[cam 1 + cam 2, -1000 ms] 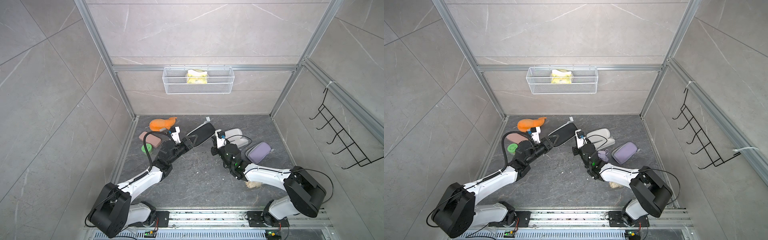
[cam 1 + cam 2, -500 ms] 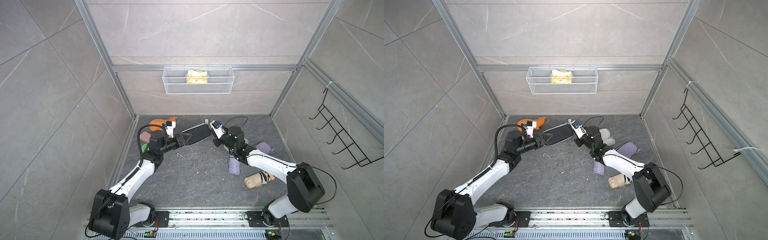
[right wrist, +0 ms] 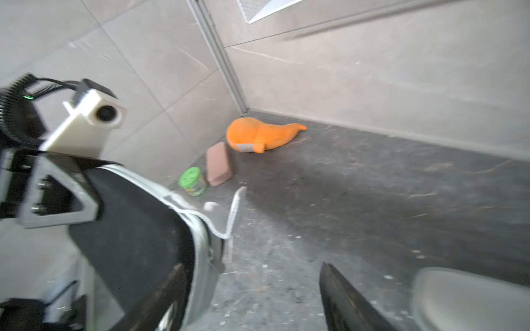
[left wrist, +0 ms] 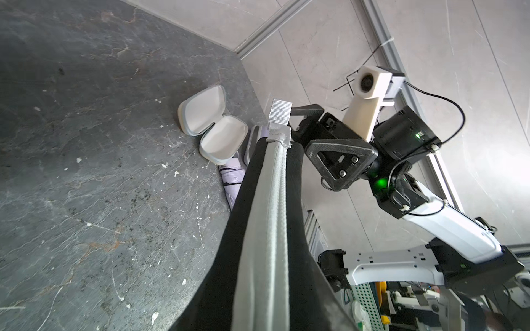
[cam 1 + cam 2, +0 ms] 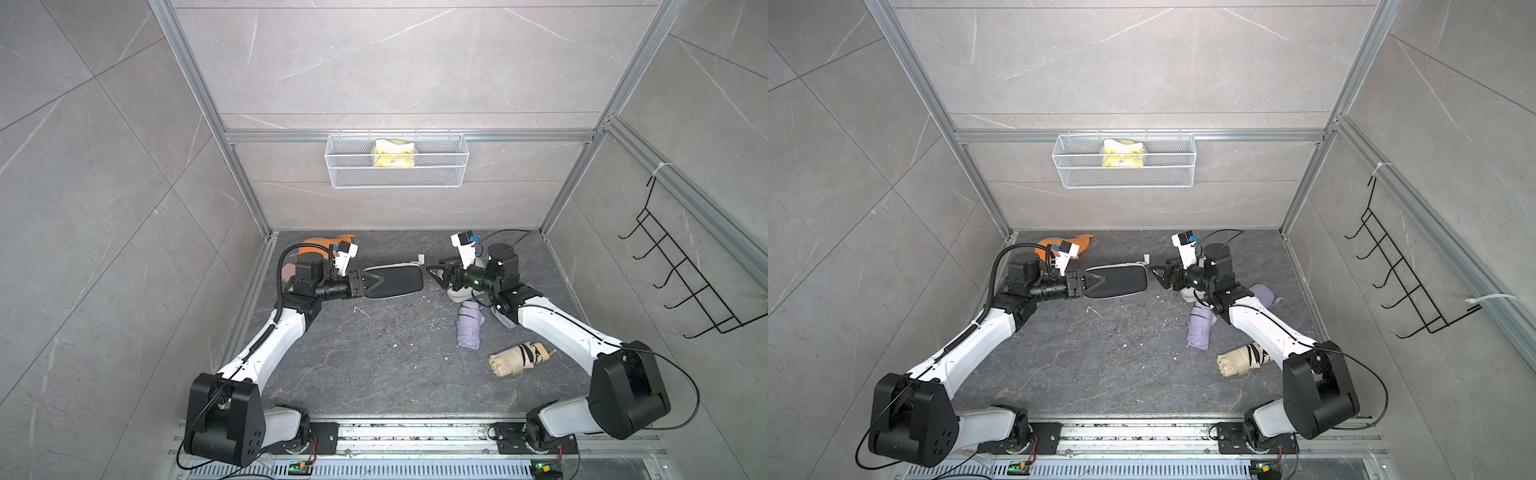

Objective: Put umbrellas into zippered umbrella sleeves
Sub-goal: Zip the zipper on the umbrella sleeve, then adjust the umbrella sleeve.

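Observation:
In both top views my left gripper [image 5: 371, 281] [image 5: 1091, 283] is shut on one end of the black sleeve [image 5: 397, 280] [image 5: 1121, 281] and holds it level above the floor. The left wrist view shows its grey zip [image 4: 268, 229] run shut, up to the pull tab [image 4: 279, 114]. My right gripper [image 5: 432, 276] [image 5: 1154, 275] [image 4: 299, 127] [image 3: 255, 301] stands open just off the sleeve's free end, holding nothing. A lavender umbrella [image 5: 469, 326] [image 5: 1200, 328] and a beige umbrella [image 5: 515, 359] [image 5: 1241, 359] lie on the floor by the right arm. The cream sleeve [image 4: 210, 123] lies open, and the lavender sleeve [image 5: 1262, 293] is partly hidden.
An orange plush whale [image 3: 258, 134], a pink case [image 3: 219, 163] and a green tin [image 3: 192, 177] sit in the back left corner. A wire basket [image 5: 397, 166] hangs on the back wall, and a hook rack [image 5: 681, 282] on the right wall.
My right gripper has opened, let go of the black sleeve's end and drawn slightly back. The left gripper has swung the sleeve level and keeps its grip.

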You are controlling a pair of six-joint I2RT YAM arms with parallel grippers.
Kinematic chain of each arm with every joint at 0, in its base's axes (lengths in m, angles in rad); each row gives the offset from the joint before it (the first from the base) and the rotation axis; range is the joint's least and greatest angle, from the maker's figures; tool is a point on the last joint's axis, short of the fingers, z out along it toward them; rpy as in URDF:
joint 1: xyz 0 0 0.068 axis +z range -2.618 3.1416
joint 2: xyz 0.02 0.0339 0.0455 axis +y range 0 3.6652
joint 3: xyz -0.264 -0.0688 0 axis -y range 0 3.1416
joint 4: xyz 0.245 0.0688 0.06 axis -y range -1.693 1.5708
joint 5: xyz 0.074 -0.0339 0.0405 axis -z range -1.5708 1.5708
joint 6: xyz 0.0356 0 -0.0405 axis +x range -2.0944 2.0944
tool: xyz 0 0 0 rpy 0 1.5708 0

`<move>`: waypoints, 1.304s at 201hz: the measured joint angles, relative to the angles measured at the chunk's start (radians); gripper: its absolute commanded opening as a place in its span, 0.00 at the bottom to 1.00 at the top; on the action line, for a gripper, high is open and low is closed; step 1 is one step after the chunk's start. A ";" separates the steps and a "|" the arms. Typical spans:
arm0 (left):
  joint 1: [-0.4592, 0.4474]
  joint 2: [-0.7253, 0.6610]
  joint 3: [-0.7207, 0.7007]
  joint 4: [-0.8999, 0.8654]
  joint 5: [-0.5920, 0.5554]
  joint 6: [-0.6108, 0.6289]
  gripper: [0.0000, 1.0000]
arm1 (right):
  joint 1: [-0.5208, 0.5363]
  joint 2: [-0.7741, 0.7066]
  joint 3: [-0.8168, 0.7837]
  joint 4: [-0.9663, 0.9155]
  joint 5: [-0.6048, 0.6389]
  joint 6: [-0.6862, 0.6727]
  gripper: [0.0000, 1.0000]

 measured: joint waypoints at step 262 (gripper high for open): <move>-0.247 -0.100 -0.405 0.708 -0.763 -0.498 0.88 | 0.286 0.293 -0.109 0.769 0.332 0.986 0.13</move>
